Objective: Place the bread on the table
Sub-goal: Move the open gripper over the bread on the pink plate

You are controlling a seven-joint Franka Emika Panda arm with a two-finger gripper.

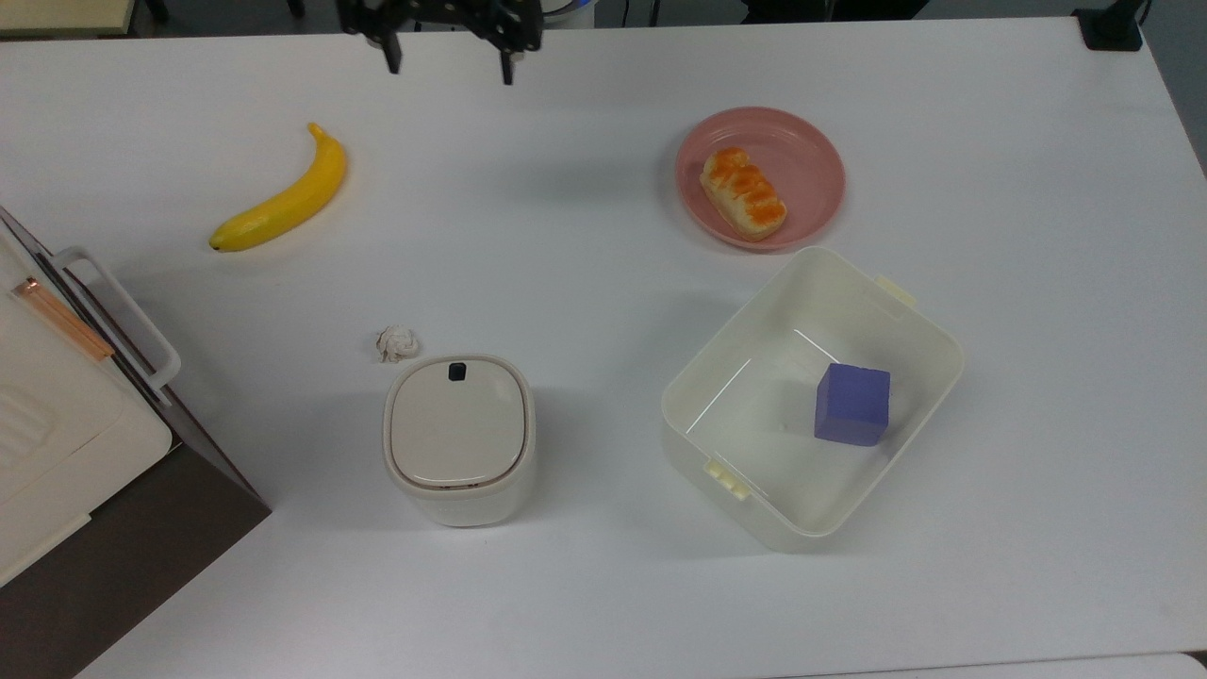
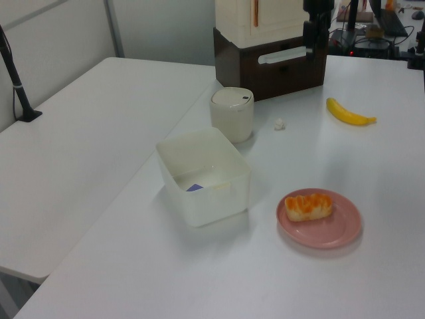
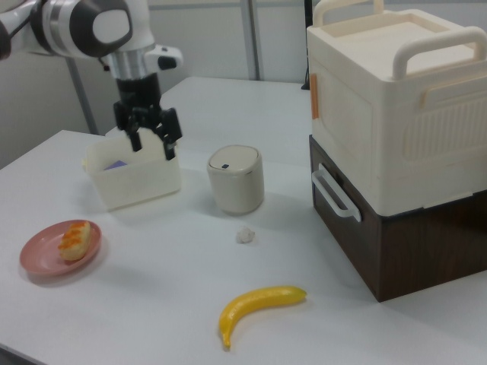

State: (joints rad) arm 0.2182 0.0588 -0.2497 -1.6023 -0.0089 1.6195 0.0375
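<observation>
The bread (image 1: 743, 193) is an orange-topped roll lying on the round pink plate (image 1: 813, 156), toward the top view's right; it also shows in the left view (image 2: 308, 205) and the right view (image 3: 75, 238). The white table (image 1: 566, 245) carries everything. My gripper (image 1: 450, 66) hangs open above the table's far edge in the top view, well to the top view's left of the plate, with nothing between its fingers. In the right view the gripper (image 3: 153, 144) hovers in front of the white bin. In the left view the gripper (image 2: 315, 41) is high at the back.
A yellow banana (image 1: 283, 193) lies at the top view's left. A crumpled paper ball (image 1: 397, 343) sits beside a lidded cream canister (image 1: 459, 438). An open white bin (image 1: 886, 311) holds a purple block (image 1: 853, 404). A large cream-and-brown case (image 1: 66, 443) fills the left corner.
</observation>
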